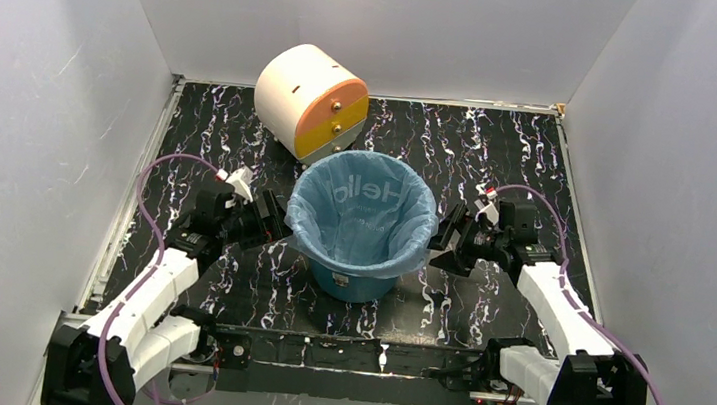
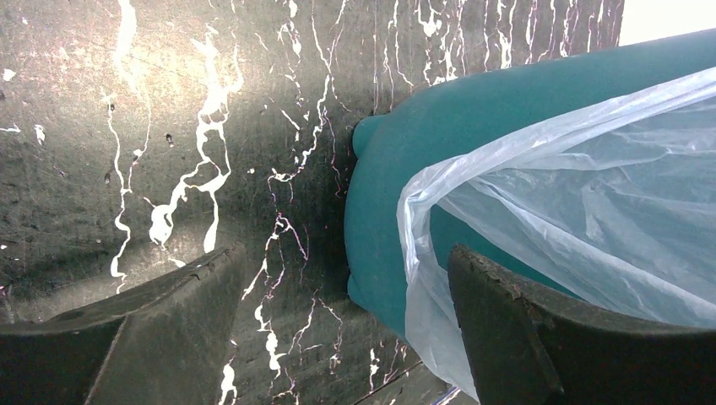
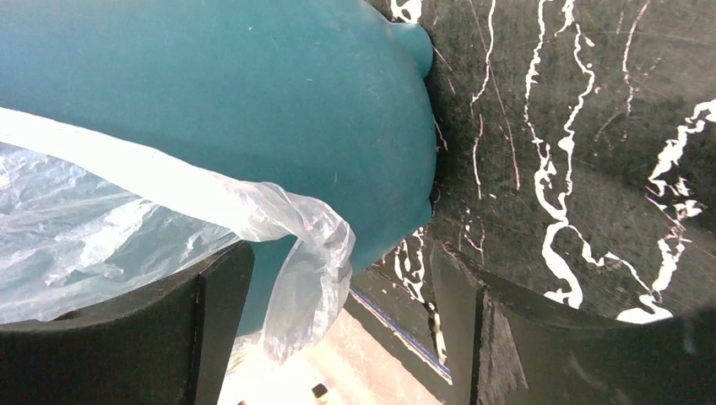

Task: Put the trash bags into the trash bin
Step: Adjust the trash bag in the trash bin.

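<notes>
The teal trash bin [image 1: 354, 281] stands upright mid-table. The pale blue trash bag [image 1: 361, 213] with white "Hello" lettering lines it, its edge folded down over the rim. My left gripper [image 1: 272, 224] is open beside the bin's left rim. In the left wrist view the bag's hanging edge [image 2: 422, 287] and the bin wall [image 2: 380, 211] lie between the open fingers [image 2: 540, 337]. My right gripper [image 1: 446, 237] is open beside the bin's right rim. In the right wrist view a loose bag fold [image 3: 312, 253] hangs over the bin [image 3: 253, 101] between the fingers [image 3: 203, 337].
A cream and orange drum-shaped box [image 1: 311, 101] lies on its side behind the bin. White walls enclose the black marbled table [image 1: 500, 157] on three sides. The table's front edge shows in the right wrist view [image 3: 397, 325].
</notes>
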`<state>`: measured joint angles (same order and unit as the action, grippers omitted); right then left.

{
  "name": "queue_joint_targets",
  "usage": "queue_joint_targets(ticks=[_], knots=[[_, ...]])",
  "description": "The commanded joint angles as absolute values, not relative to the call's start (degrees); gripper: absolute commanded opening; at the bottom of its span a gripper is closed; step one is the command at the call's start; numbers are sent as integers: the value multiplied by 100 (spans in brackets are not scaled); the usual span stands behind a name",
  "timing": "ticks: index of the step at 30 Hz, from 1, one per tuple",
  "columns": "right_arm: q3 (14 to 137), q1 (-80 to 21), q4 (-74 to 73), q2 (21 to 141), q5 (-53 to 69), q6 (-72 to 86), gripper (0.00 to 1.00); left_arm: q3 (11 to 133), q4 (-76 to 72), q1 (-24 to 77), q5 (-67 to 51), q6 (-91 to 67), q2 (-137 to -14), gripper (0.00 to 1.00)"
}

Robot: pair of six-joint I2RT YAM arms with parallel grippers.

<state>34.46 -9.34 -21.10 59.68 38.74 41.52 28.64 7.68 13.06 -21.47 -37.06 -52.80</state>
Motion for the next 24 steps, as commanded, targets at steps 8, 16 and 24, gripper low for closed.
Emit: queue_joint_targets(ticks=[8,16,24], knots=[[3052,-934,-1364,6864,4825,4172,74,2979,300,1292,-2755,-3577,-5702,84],[2805,-1048,-1278,7299,4828,4106,69,2929,26,1292,-2971,-3598,-6104,67],[3241,-1040,-1805,6913,3903,4159,86,2980,-131,1290,-2768,-3566,-6117,66]])
